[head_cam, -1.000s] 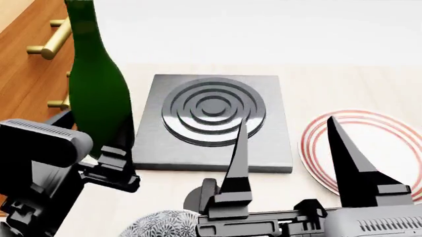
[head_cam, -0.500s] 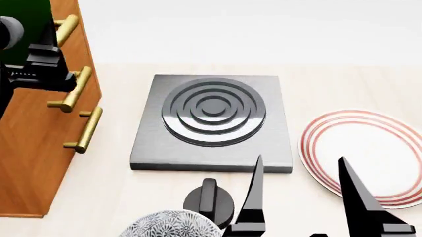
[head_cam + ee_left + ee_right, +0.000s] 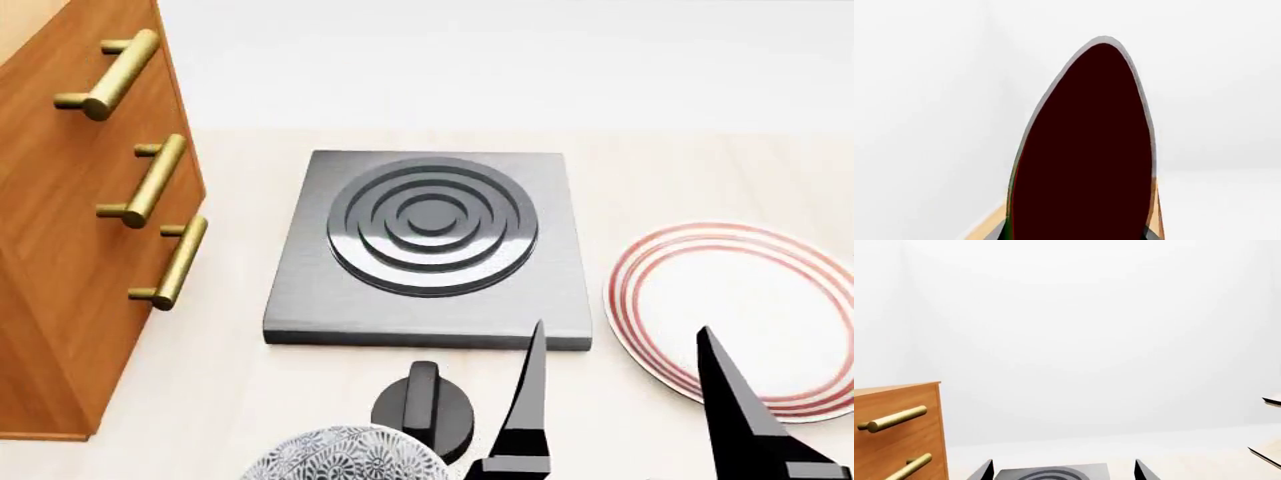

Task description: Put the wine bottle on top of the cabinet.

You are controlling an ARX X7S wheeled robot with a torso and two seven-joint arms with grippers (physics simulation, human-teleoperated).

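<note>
Right fingers (image 3: 627, 410): nearest to us in the head view, we see two black pointed fingers rising from the bottom edge, spread wide apart with nothing between them; their tips stand before the front edge of the hob and the plate.
Bowl (image 3: 344, 455): we see a grey patterned rim at the bottom edge, just left of the right fingers.
Knob (image 3: 423, 405): a black round dial sits on the table (image 3: 227, 400), just behind the bowl and close to the hob's front edge.
Hob (image 3: 430, 245): a square grey plate with concentric rings lies flat at the middle of the table.
Plate (image 3: 734, 310): white with red rings, it lies just right of the hob, partly hidden by one right finger.
Cabinet (image 3: 67, 260): we see its reddish-brown front at the left, with three brass bar handles; the right wrist view shows its top corner too.
Wine bottle (image 3: 1084, 150): we find it only in the left wrist view, as a very dark rounded shape filling the middle, close to the camera, with a strip of wood tone beneath it.
Left fingers: we cannot tell their state; only their dark tips show, at the bottom edge of the left wrist view.
</note>
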